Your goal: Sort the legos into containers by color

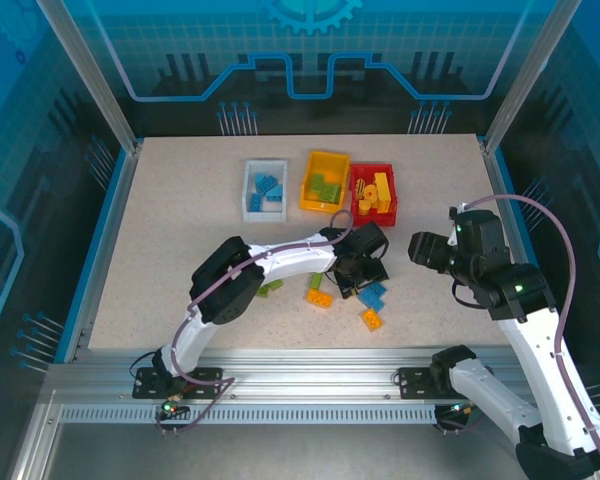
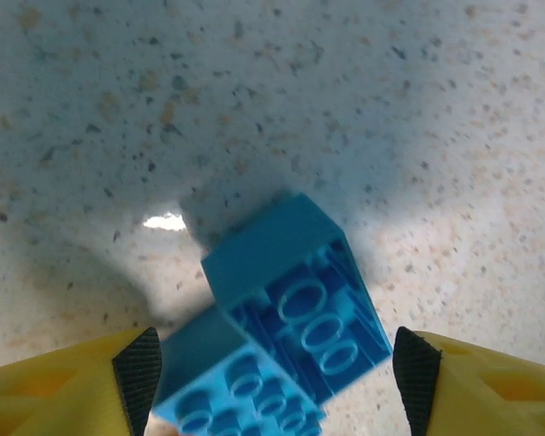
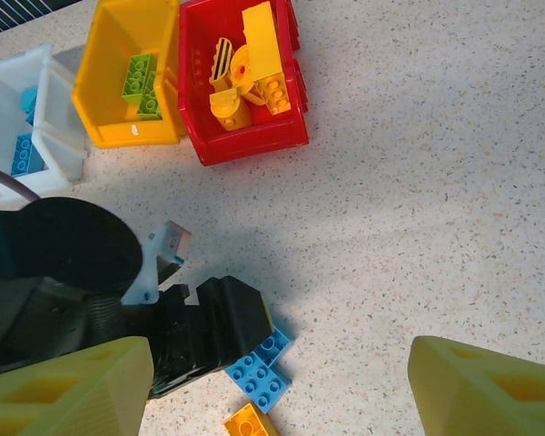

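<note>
Bricks in blue sit between the spread fingers of the left pincer, which is low over the counter. In the left wrist view one blue brick lies tipped with its hollow underside facing the camera. Its row of three tubes, and so its long axis, runs diagonally from upper left to lower right. A second blue brick lies studs-up against the first one's lower left corner, close to the left pad. Whether either pad touches plastic cannot be told.

Around that pincer lie an orange brick, another orange brick nearer the arm bases, and a green piece partly under the left arm.

The right pincer hovers to the right of this loose cluster with its yellow fingers wide apart and nothing between them.

Farther back, three bins stand side by side in a row. The white bin on the left holds blue bricks. The yellow bin in the middle holds green ones. The red bin on the right holds yellow and orange pieces, and one long yellow brick in it has its long axis along the bin's length.
</note>
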Motion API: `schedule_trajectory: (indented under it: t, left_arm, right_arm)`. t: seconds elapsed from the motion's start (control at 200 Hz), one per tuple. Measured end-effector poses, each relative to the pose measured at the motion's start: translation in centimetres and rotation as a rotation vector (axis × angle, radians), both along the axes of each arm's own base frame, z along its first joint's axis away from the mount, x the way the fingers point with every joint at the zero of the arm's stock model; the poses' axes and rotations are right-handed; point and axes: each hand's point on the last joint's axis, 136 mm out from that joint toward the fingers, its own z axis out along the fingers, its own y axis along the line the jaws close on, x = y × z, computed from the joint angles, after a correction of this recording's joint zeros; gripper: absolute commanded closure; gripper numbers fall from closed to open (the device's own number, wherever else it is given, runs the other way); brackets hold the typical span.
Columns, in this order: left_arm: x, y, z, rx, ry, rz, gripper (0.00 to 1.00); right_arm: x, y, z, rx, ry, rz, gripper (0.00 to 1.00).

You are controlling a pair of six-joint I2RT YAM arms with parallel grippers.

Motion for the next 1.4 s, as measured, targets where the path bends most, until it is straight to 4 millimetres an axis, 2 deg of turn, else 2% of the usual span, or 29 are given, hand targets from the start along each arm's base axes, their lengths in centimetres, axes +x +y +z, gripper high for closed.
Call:
schedule_trajectory:
  t: [0.08, 0.185, 0.29, 0.42, 0.715, 0.87, 0.965, 1.025, 1.145, 1.401]
  left_arm:
    - [0.3, -0.1, -0.6, 0.009, 0.011, 0.013, 0.32]
    - [1.0, -0.5, -0.2, -0.001, 0.004, 0.031, 0.36]
    - [1.7, -1.2, -0.1, -0.013, -0.005, 0.038, 0.46]
    - [2.1, -1.5, -0.8, -0.005, -0.008, 0.041, 0.53]
    - [2.5, -2.0, -0.2, 0.007, -0.021, 0.014, 0.52]
    - [2.6, -2.0, -1.1, 0.032, -0.019, -0.01, 0.52]
    - [2.8, -2.2, -0.8, 0.029, -0.028, -0.024, 0.53]
    - [2.7, -2.2, -1.0, 0.035, -0.026, -0.03, 0.55]
    - [2.7, -2.2, -0.9, 0.039, -0.028, -0.04, 0.67]
    - [3.1, -2.3, -0.6, 0.037, -0.054, -0.054, 0.69]
  right_arm:
    - [0.0, 0.1, 0.0, 0.003, 0.001, 0.003, 0.24]
    - [-0.1, 0.3, -0.2, 0.011, 0.006, 0.012, 0.25]
    - [-0.2, 0.4, -0.5, 0.015, 0.017, 0.018, 0.25]
    - [-0.4, 0.6, -1.2, 0.022, 0.034, 0.024, 0.25]
    - [-0.5, 0.7, -1.5, 0.026, 0.04, 0.028, 0.25]
    - [-0.5, 0.7, -1.4, 0.029, 0.039, 0.025, 0.26]
    - [-0.6, 0.6, -1.4, 0.031, 0.037, 0.023, 0.25]
    - [-0.6, 0.6, -1.4, 0.032, 0.036, 0.023, 0.26]
    - [-0.6, 0.6, -1.4, 0.032, 0.036, 0.023, 0.25]
    - [-0.6, 0.7, -1.4, 0.032, 0.036, 0.025, 0.26]
